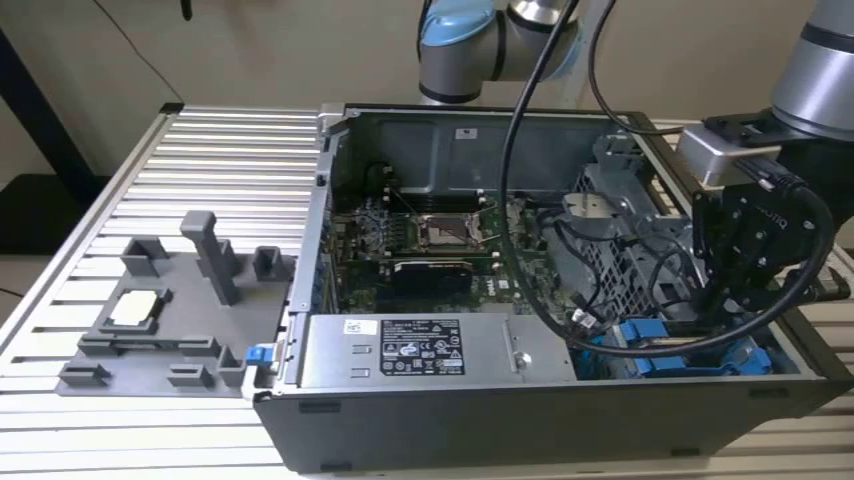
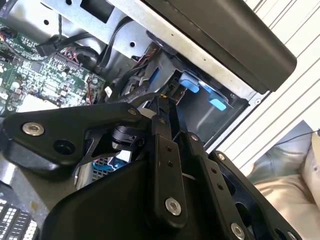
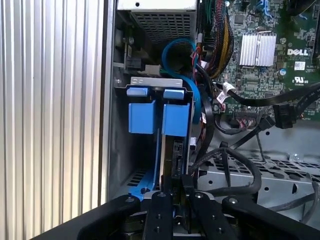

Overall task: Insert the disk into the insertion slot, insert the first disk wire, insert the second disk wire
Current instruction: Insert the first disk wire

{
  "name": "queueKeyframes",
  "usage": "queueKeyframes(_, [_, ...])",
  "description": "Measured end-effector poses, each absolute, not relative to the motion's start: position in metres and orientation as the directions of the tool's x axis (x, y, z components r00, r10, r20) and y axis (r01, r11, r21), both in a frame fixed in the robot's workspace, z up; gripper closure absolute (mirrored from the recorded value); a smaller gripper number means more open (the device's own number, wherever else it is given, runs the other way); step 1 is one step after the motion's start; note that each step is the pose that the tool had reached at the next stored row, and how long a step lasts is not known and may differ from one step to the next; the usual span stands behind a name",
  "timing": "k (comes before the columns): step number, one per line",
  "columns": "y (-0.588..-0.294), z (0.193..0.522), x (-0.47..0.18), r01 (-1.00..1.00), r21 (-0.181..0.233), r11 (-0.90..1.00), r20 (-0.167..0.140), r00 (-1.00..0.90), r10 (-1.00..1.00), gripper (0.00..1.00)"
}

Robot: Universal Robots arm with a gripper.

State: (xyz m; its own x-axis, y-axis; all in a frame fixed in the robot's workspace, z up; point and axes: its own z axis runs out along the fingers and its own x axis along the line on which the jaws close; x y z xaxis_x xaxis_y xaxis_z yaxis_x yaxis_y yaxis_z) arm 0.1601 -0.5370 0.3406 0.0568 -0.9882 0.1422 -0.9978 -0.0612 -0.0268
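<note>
Hand [image 3: 177, 196] clamped on the disk [image 3: 170, 155], at the mouth of the insertion slot [image 3: 120, 150].

— Noticing the silver-grey tubular metal arm [image 1: 817, 60], capped at one joint with a pale blue round plastic cover [image 1: 451, 32]?
— Noticing. Also trailing thick black rubber cables [image 1: 511, 180], and carrying a silver-grey boxy metal wrist block [image 1: 721, 150].
— Then ending in the black angular metal gripper [image 2: 166, 106], all flat jointed bars.
— Glinting with round silver screw heads [image 2: 173, 206] at the pivots, and bearing pale lettering on the black housing in the exterior view.
</note>
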Motion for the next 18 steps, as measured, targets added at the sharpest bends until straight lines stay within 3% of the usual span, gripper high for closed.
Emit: queueKeyframes(18, [-0.5382,0.3391,0.1614,-0.999,-0.026,-0.047,0.142,0.043,-0.989,0.81])
